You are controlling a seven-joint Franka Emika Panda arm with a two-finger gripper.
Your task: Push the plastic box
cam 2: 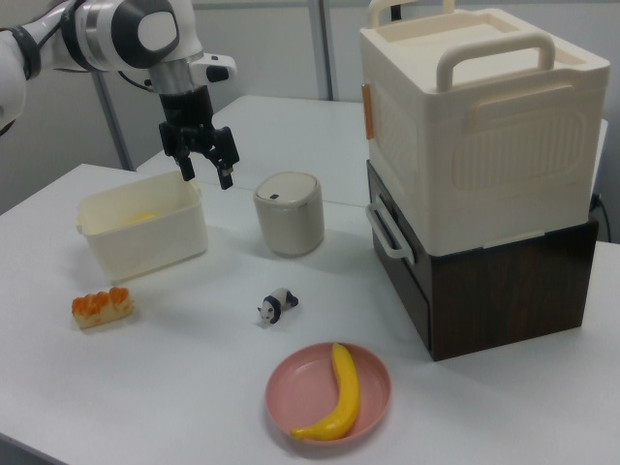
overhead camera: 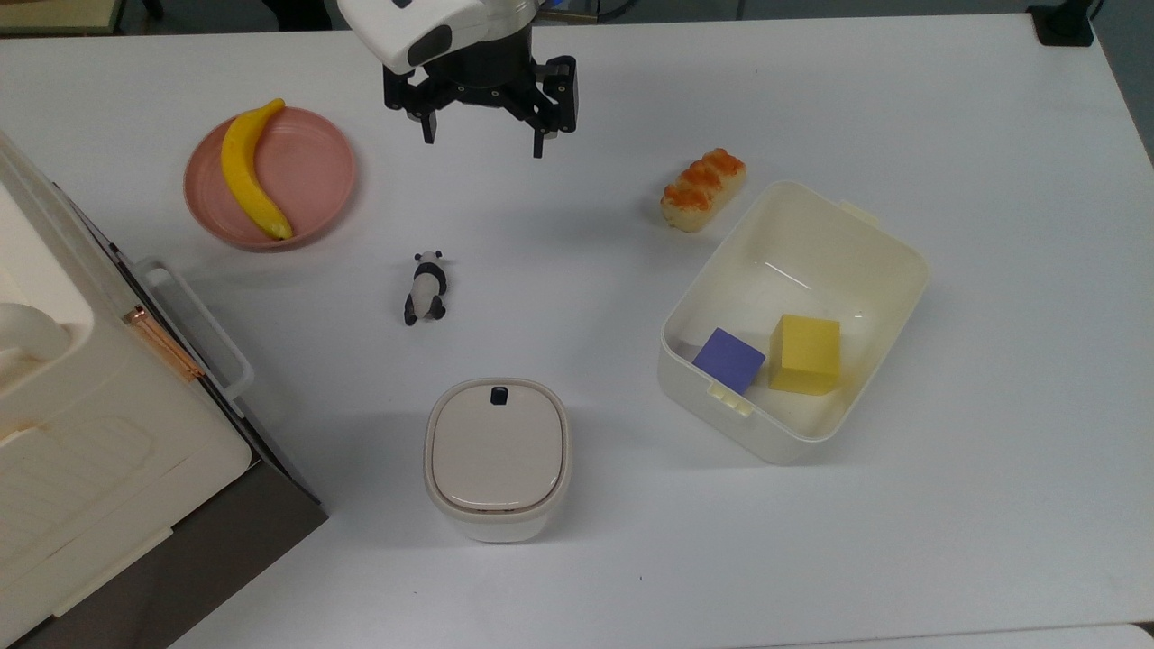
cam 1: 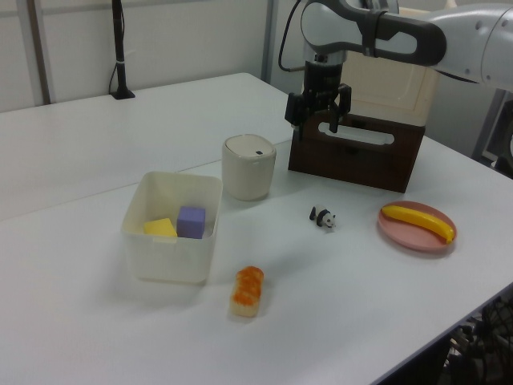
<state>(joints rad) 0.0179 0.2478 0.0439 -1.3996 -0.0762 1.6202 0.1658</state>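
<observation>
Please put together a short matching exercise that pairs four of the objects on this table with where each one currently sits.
Things:
1. banana
2. purple cube
3. panda figure
4. orange-topped sushi piece

Places:
A. inside the plastic box, beside the yellow cube
B. on the bare table, between the pink plate and the lidded container in the top view
C. on the pink plate
D. on the table just outside the plastic box's rim

Pairs: 1-C, 2-A, 3-B, 4-D
</observation>
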